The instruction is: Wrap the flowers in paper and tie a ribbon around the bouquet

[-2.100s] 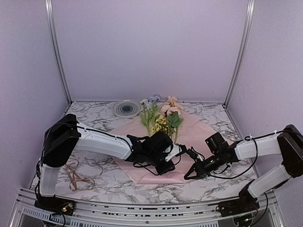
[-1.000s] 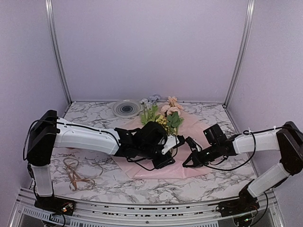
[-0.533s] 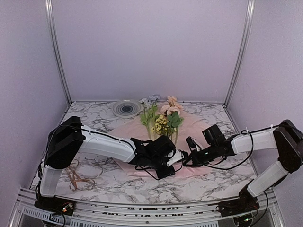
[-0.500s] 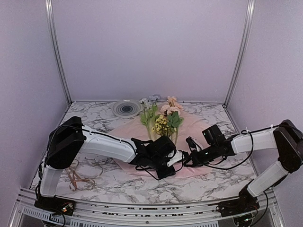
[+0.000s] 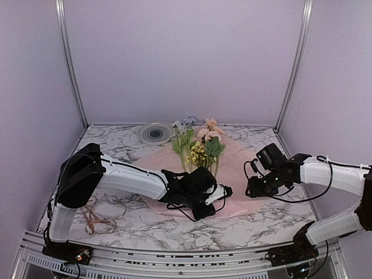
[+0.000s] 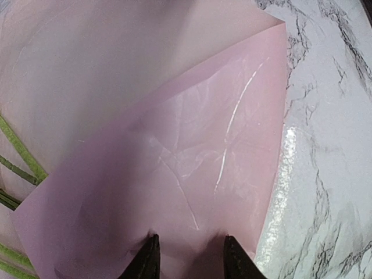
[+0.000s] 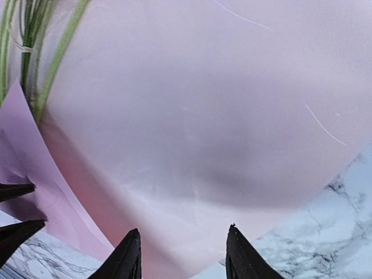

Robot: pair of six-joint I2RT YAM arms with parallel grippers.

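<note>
Right gripper (image 7: 183, 231) hangs spread and empty over the paper (image 7: 192, 116) mid-frame, while left gripper (image 6: 189, 239) sets narrow tips on the folded-over corner, can't tell if pinching, probably keeping that flap across the stems of the flowers (image 5: 197, 148), upper centre.

from above, the left arm (image 5: 128, 177) is covering the lower stems of the flowers (image 5: 197, 152) and the near part of the paper (image 5: 238, 160); the left hand (image 5: 226, 190) is appearing too small there to tell whether it is touching the sheet. the ribbon (image 5: 96, 220) is running partly under that arm. the left wrist view's bottom edge is cutting off the fingers (image 6: 148, 261), its left edge the stems. the right wrist view is showing only the tips of the right hand (image 7: 184, 228), its top edge cropping the stems.
</note>
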